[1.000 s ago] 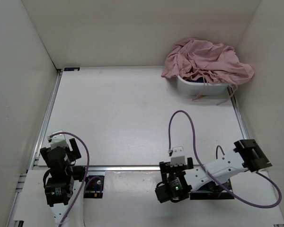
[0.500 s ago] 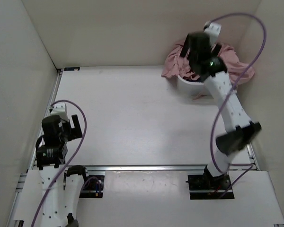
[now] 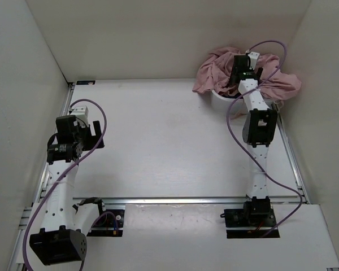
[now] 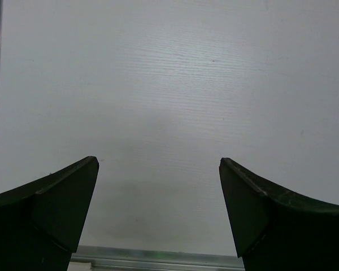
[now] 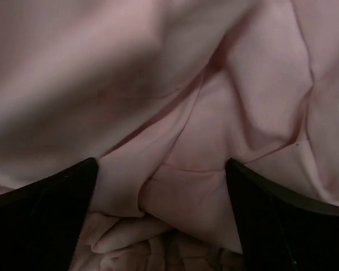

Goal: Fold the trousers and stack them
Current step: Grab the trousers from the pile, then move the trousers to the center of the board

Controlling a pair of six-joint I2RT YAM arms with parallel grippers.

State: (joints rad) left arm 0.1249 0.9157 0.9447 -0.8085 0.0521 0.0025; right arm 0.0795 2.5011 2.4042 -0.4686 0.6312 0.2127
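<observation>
The dusty-pink trousers (image 3: 214,70) lie crumpled over a white basket (image 3: 223,100) at the back right corner. My right gripper (image 3: 244,66) is stretched out over the heap, down on the fabric. In the right wrist view its fingers (image 5: 51,195) stand wide apart with folds of the pink trousers (image 5: 214,113) bulging between them. My left gripper (image 3: 82,131) is open and empty above the white table near the left edge; the left wrist view shows its fingers (image 4: 56,197) apart with only bare table between them.
White walls close in the table (image 3: 152,135) on the left, back and right. A metal rail (image 3: 158,199) runs along the near edge and another along the left side. The basket stands tight against the right wall.
My right arm has reached out from near the front edge to the heap so the gripper now sits on the pink fabric. My left arm has reached further forward over the table's left side.
</observation>
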